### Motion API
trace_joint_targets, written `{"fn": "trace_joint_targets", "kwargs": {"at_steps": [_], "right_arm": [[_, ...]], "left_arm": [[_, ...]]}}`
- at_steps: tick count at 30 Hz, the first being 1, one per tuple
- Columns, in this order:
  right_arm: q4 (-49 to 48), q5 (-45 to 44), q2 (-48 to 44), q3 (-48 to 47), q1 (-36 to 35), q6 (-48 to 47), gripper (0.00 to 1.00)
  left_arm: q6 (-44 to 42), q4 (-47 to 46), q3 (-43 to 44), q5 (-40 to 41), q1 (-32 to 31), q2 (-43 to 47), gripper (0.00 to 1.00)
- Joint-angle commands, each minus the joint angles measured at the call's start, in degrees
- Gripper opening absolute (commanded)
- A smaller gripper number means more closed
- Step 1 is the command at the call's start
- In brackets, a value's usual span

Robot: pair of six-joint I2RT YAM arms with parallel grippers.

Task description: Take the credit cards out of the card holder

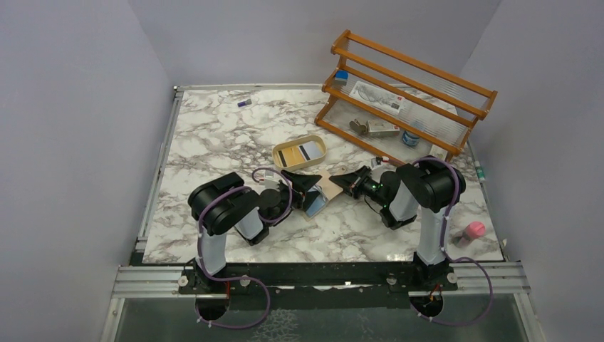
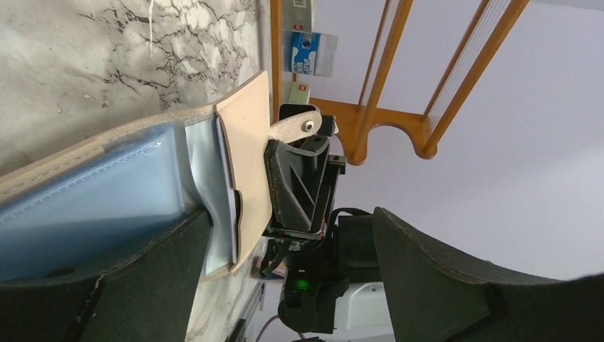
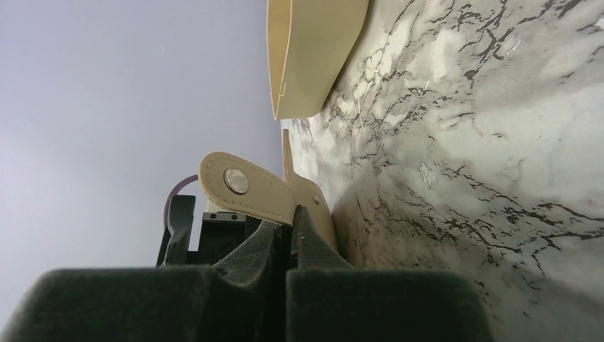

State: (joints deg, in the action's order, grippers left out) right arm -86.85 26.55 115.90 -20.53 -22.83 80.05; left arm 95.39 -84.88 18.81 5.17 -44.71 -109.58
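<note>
– Holder [image 1: 324, 194] sits mid-frame, right hand [image 3: 288, 224] clenched on its edge. Safe?
– Left hand [image 1: 308, 187] is open by the blue card [image 2: 92, 206]. Pulling it might tug the holder loose.

Both arms fold inward to the wallet [image 2: 243, 153]. The left gripper [image 1: 308, 188] gapes wide at its left side; the right gripper [image 1: 339, 183] pinches its right edge.
</note>
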Motion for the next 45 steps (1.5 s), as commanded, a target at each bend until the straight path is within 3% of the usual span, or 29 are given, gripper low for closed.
{"fn": "trace_joint_targets", "kwargs": {"at_steps": [1, 10, 26, 34, 45], "right_arm": [[-15.59, 2.85, -0.25, 0.75, -1.34, -0.77, 0.01], [-15.47, 1.99, 0.3, 0.84, -1.4, -0.86, 0.0], [-15.46, 1.29, 0.71, 1.03, -1.38, -1.26, 0.0], [-15.46, 1.22, 0.67, 1.11, -1.35, -1.39, 0.01], [-15.46, 2.08, -0.41, 1.02, -1.34, -1.65, 0.01]], "left_arm": [[0.22, -4.08, 0.17, 1.43, 0.24, 4.31, 0.84], [-0.89, 8.72, 0.75, -4.58, 0.23, 11.0, 0.84], [-3.12, 16.42, 0.4, -14.76, 0.18, 12.55, 0.83], [-6.37, 22.56, 0.53, -15.24, 0.24, 16.59, 0.83], [-9.65, 26.43, 2.94, -9.69, 1.64, 16.38, 0.83]]}}
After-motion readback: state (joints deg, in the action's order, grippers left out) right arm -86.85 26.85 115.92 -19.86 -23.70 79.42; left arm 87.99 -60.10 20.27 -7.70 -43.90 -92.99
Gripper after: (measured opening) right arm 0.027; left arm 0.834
